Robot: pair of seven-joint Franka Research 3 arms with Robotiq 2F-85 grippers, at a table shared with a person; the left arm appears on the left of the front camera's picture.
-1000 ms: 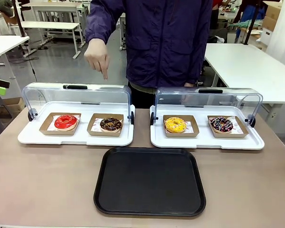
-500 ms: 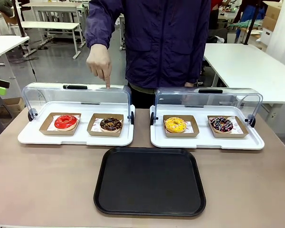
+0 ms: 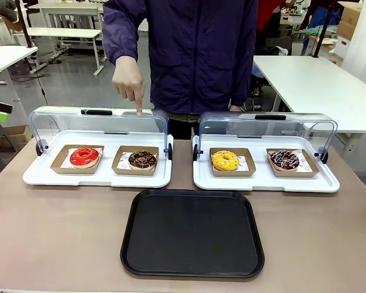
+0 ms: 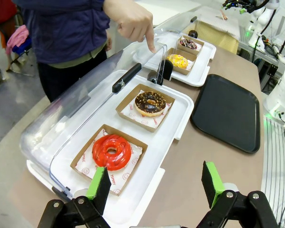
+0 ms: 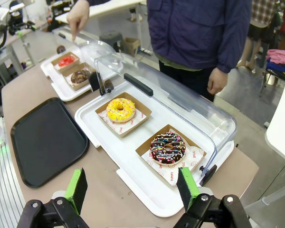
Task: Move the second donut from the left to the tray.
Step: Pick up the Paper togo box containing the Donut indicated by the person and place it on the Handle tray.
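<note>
Presently left gripper (image 4: 156, 185) and right gripper (image 5: 133, 189) both stand released. Chocolate nut-topped donut (image 3: 142, 160) rests in its cardboard holder (image 3: 121, 166), apart from black tray (image 3: 192, 232); person's hand (image 3: 129, 76) points down at clear lid (image 3: 61, 125).

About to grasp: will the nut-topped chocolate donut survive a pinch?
Probably not cleanly: the donut looks soft, its frosting glossy, likely to dent and smear. Its shallow cardboard holder looks light and fairly stiff, so it should lift with the donut, though the low wall may bend.
</note>
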